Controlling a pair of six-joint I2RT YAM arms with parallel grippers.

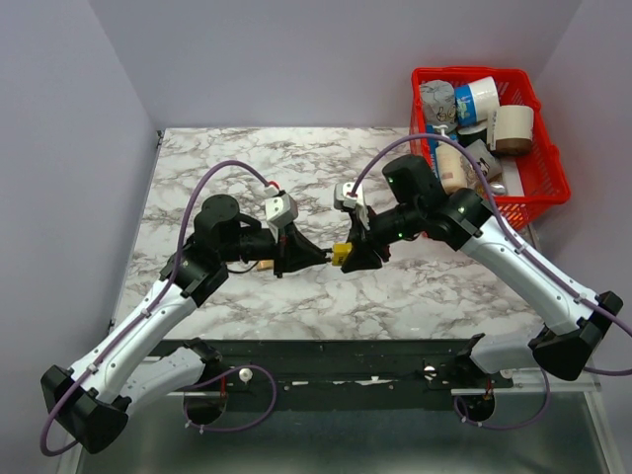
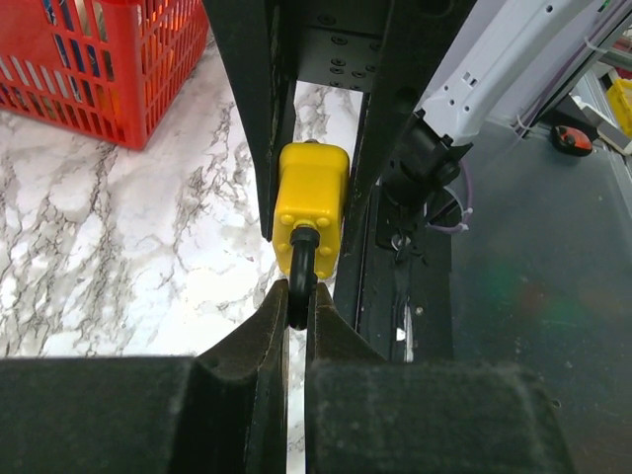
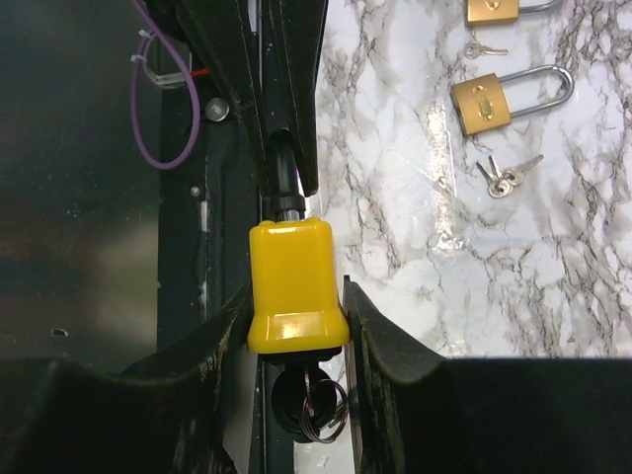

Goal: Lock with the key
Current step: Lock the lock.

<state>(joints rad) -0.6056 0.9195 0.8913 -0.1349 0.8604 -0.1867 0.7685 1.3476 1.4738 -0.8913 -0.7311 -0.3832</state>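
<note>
Legend. My right gripper (image 3: 296, 292) is clamped on the yellow padlock (image 3: 294, 267), one finger on each flank. My left gripper (image 2: 296, 289), directly ahead of the right fingertips, pinches the black shackle (image 2: 301, 259). The key (image 3: 296, 395) sits at the padlock's base, between the right fingers, wristward. A brass padlock (image 3: 482, 104) lies on the table (image 3: 415, 257), off to that gripper's right.

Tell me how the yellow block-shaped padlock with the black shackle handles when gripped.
The yellow padlock looks rigid, spanning both grippers without sagging. Its glossy casing may slip in the right gripper. The thin black shackle, pinched by the left gripper, could let it pivot.
</note>
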